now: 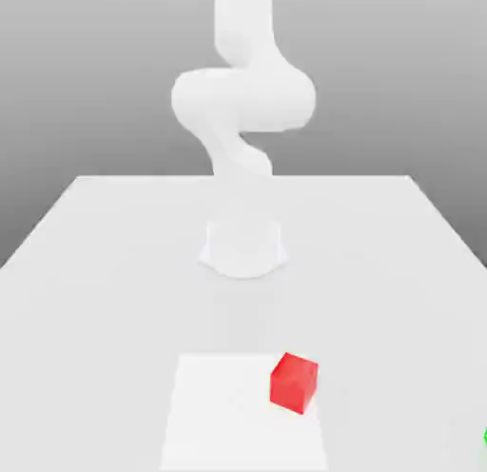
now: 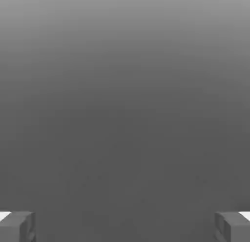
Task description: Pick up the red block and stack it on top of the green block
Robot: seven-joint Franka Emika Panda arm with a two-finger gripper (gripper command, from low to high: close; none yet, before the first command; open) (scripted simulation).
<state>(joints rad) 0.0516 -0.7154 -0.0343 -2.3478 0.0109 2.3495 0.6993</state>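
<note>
Sitting on the counter (image 1: 114, 251), the red block (image 1: 293, 382) rests on a paler square patch (image 1: 219, 413), turned so one vertical edge faces the exterior camera. It looks like a rigid, light cube with smooth faces, likely a bit slick, so I judge a square pinch across two opposite flat sides, low and centred, is safest. The green block (image 1: 484, 436) is a sliver at the exterior view's right edge, well apart. My tool (image 2: 125, 226) is spread wide, fingertips (image 2: 17, 226) holding nothing.
</note>
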